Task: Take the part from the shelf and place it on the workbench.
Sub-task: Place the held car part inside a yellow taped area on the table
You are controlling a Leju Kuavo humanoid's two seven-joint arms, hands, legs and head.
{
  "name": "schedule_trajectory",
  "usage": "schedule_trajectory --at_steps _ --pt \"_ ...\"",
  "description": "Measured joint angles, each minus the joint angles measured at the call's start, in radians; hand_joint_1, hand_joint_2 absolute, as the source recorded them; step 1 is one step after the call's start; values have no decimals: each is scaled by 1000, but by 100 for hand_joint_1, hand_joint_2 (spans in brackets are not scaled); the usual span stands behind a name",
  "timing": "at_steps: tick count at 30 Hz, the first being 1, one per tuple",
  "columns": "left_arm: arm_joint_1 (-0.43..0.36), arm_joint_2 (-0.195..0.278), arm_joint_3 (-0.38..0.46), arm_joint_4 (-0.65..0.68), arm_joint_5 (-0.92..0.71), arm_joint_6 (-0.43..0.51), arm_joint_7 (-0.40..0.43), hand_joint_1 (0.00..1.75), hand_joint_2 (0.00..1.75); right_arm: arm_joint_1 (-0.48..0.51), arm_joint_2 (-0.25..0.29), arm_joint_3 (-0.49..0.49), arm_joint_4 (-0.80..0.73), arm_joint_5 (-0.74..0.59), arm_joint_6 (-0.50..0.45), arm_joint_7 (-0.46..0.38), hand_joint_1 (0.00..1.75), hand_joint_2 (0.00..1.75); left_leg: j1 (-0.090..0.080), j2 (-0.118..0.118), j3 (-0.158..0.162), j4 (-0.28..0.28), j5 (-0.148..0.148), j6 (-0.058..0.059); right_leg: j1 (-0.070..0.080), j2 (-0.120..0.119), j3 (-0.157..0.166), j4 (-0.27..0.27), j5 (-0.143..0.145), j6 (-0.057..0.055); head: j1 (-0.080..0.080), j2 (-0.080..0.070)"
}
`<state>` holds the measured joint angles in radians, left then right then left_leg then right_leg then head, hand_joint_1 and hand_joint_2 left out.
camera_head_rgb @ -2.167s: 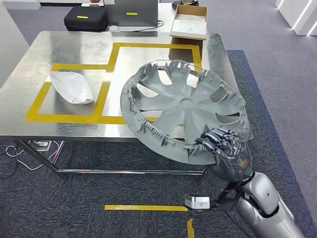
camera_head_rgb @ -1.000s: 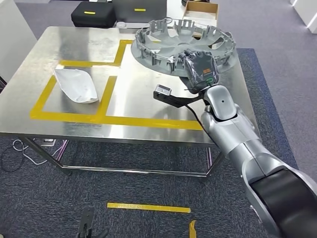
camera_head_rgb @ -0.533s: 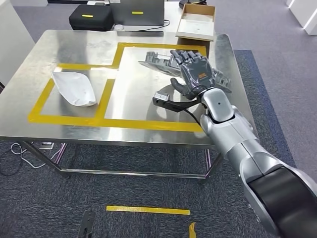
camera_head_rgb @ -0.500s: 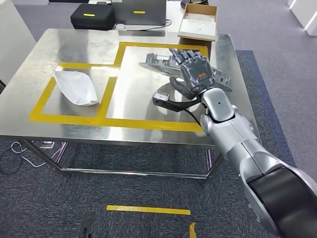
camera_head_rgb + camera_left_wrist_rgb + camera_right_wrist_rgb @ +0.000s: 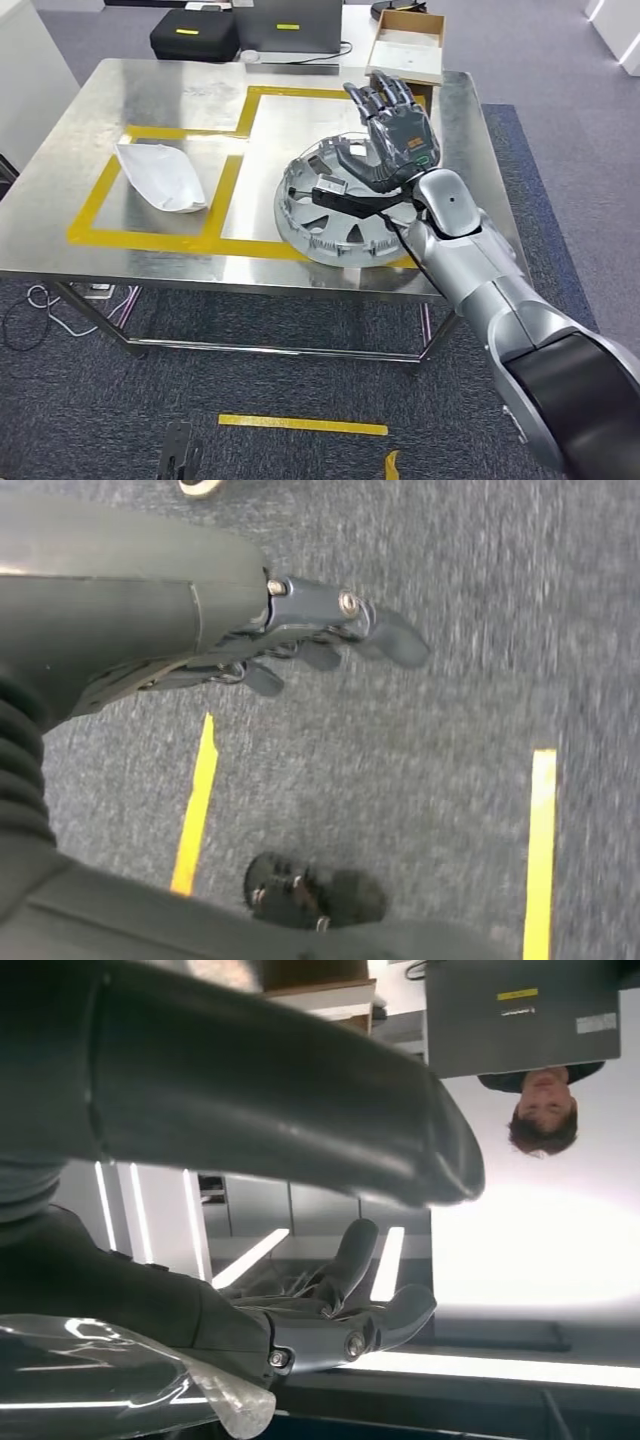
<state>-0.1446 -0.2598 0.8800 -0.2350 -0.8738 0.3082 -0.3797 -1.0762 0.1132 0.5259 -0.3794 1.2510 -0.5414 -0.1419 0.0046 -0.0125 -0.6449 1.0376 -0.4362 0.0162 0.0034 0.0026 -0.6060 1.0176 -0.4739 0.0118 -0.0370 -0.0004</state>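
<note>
Showing the release: the grey wheel cover (image 5: 340,215) lies flat on the counter (image 5: 151,90) across the yellow tape, the right robot hand (image 5: 392,135) spread empty above it, best lifted straight clear; left robot hand (image 5: 302,640) hangs slack, fingers apart.

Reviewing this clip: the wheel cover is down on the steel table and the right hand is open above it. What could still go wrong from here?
1. The wheel cover lies close to the near edge of the workbench, across the yellow tape; a nudge might push it off.
2. The right hand hovers with fingers spread just above the cover, and the wrist bracket sits over its spokes, so pulling back low may snag and drag it.
3. A sideways swing might hit the cardboard box.
</note>
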Motion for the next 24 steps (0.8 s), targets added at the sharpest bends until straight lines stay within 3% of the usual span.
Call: schedule_trajectory --at_steps 3,6,7,8,9,11,13,17,19,22,23,24 --pt "0 2 -4 0 -4 5 7 0 0 9 15 -49 -43 -135 -4 -104 0 0 0 1 -8 24 -22 -16 -9 -1 7 -11 8 -9 -3 0" --pt "2 13 -9 0 -6 7 1 0 0 55 28 -109 -164 -321 33 -192 0 0 6 3 -77 194 -109 -33 -13 -5 13 -15 10 -15 -9 0" --pt "5 18 -10 0 -7 6 0 0 0 83 28 -124 -220 -372 54 -205 0 0 7 4 -99 246 -127 -37 -13 -5 13 -14 9 -15 -9 0" --pt "8 23 -12 0 -8 5 -1 0 0 113 26 -134 -276 -413 72 -212 0 0 8 4 -107 266 -127 -39 -13 -6 14 -13 9 -15 -9 0" --pt "11 28 -14 0 -8 5 -3 0 0 142 23 -143 -332 -450 85 -220 0 0 9 5 -96 247 -108 -39 -13 -5 14 -12 10 -15 -9 0" --pt "15 41 -15 0 -2 8 -11 0 0 209 15 -159 -458 -540 98 -253 0 0 12 5 -33 122 -47 -37 -14 -4 14 -8 8 -12 -9 0" --pt "20 52 -15 0 12 9 -24 0 0 289 0 -175 -607 -631 108 -285 0 0 10 4 17 19 -15 -32 -10 -5 10 -3 6 -4 -8 0" --pt "37 65 -5 0 59 12 -51 0 0 458 -36 -197 -861 -747 122 -331 0 0 8 3 23 -5 -9 -8 -9 -4 3 0 -1 16 -8 0" --pt "47 70 11 0 84 21 -63 0 0 582 -60 -213 -988 -851 147 -392 0 0 11 4 21 -12 0 8 -10 -3 -16 48 -52 25 -5 0" --pt "73 73 33 0 97 37 -80 0 0 822 -77 -251 -1161 -981 171 -500 0 0 10 1 5 -13 11 19 -11 -2 -76 230 -168 30 -1 0" --pt "82 74 38 0 97 43 -81 0 0 898 -78 -265 -1211 -997 171 -515 0 0 9 1 -4 -12 16 19 -11 -2 -82 263 -182 30 -1 0" --pt "88 75 42 0 95 50 -81 0 0 967 -79 -277 -1259 -1002 169 -520 0 0 9 2 -13 -12 22 18 -12 -2 -68 260 -176 29 -1 0"
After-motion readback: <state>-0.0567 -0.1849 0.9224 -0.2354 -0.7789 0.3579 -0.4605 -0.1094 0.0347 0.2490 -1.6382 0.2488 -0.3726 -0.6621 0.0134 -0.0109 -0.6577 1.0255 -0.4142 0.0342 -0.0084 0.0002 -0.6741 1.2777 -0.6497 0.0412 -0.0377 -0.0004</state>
